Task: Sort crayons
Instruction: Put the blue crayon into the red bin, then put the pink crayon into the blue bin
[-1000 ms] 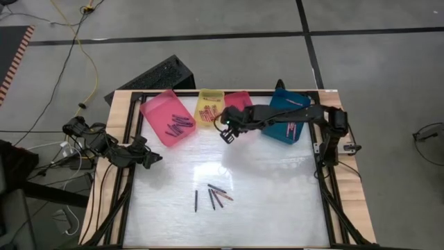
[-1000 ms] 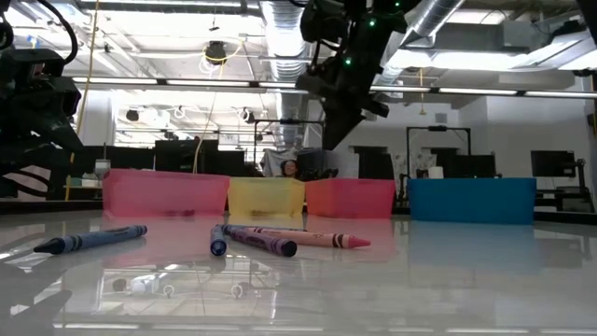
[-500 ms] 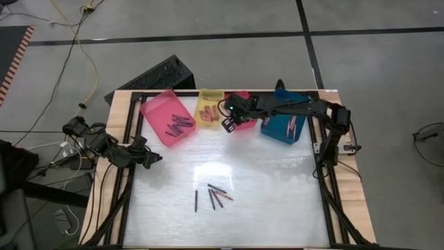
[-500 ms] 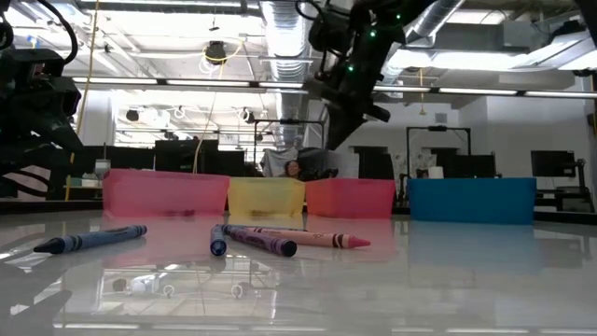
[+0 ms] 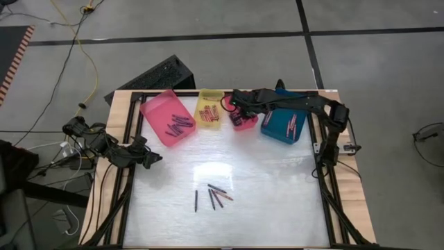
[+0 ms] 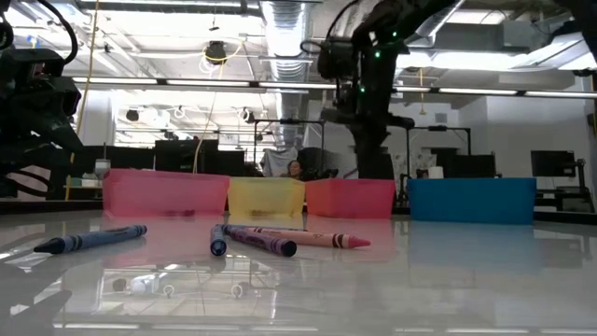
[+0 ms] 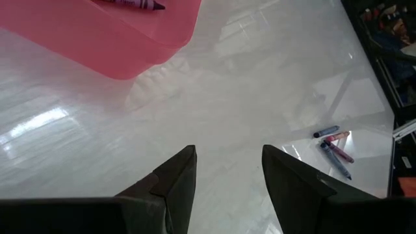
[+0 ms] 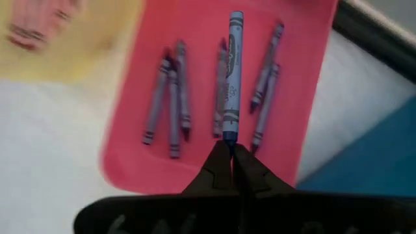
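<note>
Seen from overhead, the right gripper [image 5: 239,111] reaches across the far edge of the table [image 5: 277,201] and hangs over the red tray [image 5: 242,125], third from the left in a row of four: a pink tray [image 5: 156,114], a yellow tray [image 5: 208,97], the red one and a blue tray [image 5: 281,130]. Loose crayons [image 5: 214,196] lie clustered near the table's middle, well apart from the trays. The left gripper [image 5: 149,158] waits at the left edge.

At table height, the right arm [image 6: 368,84] comes down from above behind the red tray [image 6: 350,198]. Five crayons [image 6: 270,241] lie flat on the glossy top in the foreground, one dark blue crayon [image 6: 89,240] set off to the left.

The left wrist camera shows that arm's jaws parted and empty above bare table, a corner of the pink tray [image 7: 117,39] beyond them and the loose crayons [image 7: 335,143] farther off.

The right wrist camera shows the jaws pinched narrow on the end of a blue crayon [image 8: 231,84], held over the red tray [image 8: 195,39] where several like-coloured sticks [image 8: 172,104] already lie.

The crayons look light, stiff and paper-wrapped, likely to roll on the slick top and to snap under a hard squeeze; a gentle pinch across the wrapped barrel looks the safest hold.
</note>
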### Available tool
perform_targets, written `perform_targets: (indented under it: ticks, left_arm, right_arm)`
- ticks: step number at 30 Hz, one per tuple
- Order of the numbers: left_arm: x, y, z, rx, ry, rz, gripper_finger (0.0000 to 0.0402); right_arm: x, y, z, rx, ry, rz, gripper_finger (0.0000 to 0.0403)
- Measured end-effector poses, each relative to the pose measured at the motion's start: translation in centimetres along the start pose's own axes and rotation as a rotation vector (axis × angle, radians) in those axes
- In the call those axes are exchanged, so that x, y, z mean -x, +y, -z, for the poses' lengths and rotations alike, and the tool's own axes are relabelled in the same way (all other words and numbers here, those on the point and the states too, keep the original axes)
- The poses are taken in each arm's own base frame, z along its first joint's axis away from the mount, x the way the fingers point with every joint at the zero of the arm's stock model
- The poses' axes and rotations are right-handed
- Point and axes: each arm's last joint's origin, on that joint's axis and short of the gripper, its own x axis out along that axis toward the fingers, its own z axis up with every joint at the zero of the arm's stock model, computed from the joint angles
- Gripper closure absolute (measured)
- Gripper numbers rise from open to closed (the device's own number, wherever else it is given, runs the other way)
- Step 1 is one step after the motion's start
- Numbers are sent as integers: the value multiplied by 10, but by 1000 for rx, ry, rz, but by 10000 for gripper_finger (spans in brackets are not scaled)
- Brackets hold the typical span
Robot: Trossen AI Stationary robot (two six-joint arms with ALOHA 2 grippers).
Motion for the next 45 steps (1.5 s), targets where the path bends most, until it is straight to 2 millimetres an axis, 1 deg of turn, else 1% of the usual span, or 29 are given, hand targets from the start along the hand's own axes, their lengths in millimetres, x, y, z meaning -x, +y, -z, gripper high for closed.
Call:
perform_targets:
  ticks: [4,7,18,21,24,31,33,36,41,45]
  left_arm:
    - [0,0,0,0,2,0,236]
    - [0,0,0,0,7,1,236]
    - [0,0,1,0,17,3,236]
    - [0,0,1,0,18,4,236]
    - [0,0,1,0,21,4,236]
    - [0,0,1,0,21,4,236]
    - [0,0,1,0,21,4,236]
    - [0,0,1,0,21,4,236]
    - [0,0,1,0,22,4,236]
    - [0,0,1,0,22,4,236]
  right_arm:
    - [-14,-1,2,6,49,30,403]
    - [-19,1,3,15,63,38,403]
    - [-22,-7,0,6,86,60,403]
    - [-22,-9,0,1,103,35,399]
    - [-23,-10,-1,10,112,24,380]
    - [-21,-10,-1,23,115,15,308]
    - [-17,-10,-2,36,105,4,296]
    - [-3,-12,-7,32,71,-17,290]
    - [34,-13,-21,30,-34,-86,293]
    - [67,-8,-30,29,-101,-198,294]
